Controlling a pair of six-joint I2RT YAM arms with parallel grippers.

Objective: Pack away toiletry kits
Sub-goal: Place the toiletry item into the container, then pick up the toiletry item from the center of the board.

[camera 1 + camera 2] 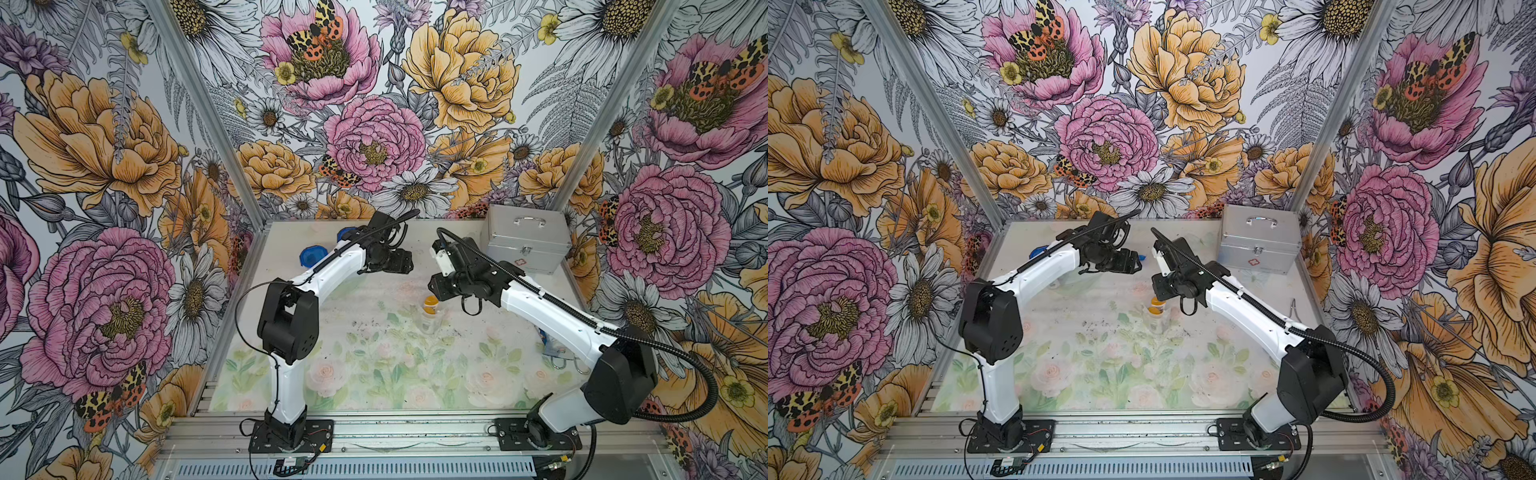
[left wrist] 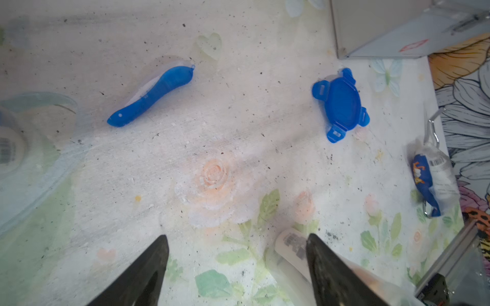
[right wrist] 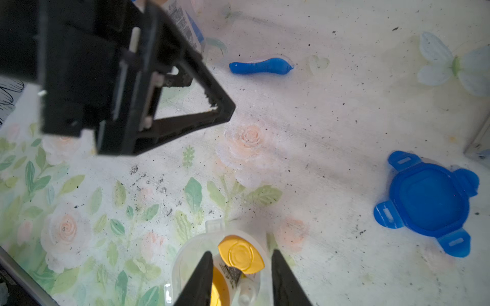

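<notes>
A clear plastic cup (image 1: pixel 431 320) (image 3: pixel 183 262) stands mid-table with two white gold-capped bottles (image 3: pixel 241 255) in it. My right gripper (image 3: pixel 241 251) (image 1: pixel 432 287) hovers right over the cup, open, its jaws above the gold caps, clear of them. My left gripper (image 2: pixel 237 235) (image 1: pixel 409 266) is open and empty a little behind the cup, which shows by one finger (image 2: pixel 318 254). A blue toothbrush (image 2: pixel 151 95) (image 3: pixel 261 66) and a blue four-tabbed lid (image 2: pixel 340 104) (image 3: pixel 429 201) lie flat on the table.
The silver metal case (image 1: pixel 525 241) stands shut at the back right. More blue lids (image 1: pixel 309 255) lie at the back left behind the left arm. A blue-and-white packet (image 2: pixel 429 182) lies by the right edge. Another clear cup (image 2: pixel 10 148) shows in the left wrist view.
</notes>
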